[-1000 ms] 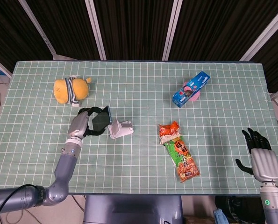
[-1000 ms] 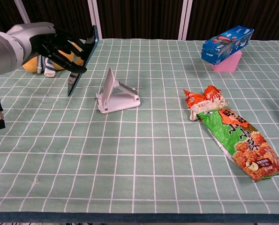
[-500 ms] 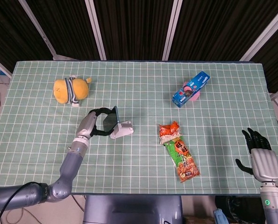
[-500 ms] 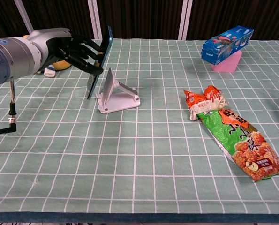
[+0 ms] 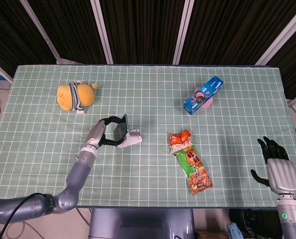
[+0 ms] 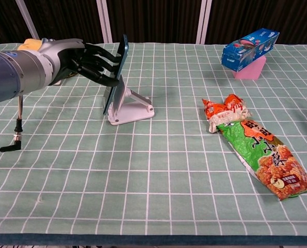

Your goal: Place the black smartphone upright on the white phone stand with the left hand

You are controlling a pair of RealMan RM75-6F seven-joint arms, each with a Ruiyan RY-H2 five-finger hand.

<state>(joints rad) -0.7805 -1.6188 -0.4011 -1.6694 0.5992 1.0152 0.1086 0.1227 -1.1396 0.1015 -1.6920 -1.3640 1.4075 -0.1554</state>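
The left hand (image 6: pixel 86 63) is pinching the flat black smartphone (image 6: pixel 116 72) against the white plastic phone stand (image 6: pixel 130 106); releasing too soon risks toppling it.

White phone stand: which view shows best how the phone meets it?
Chest view: the white phone stand shows in profile, the black smartphone against its backrest, gripped by the left hand. Head view shows it small, from above, partly hidden.
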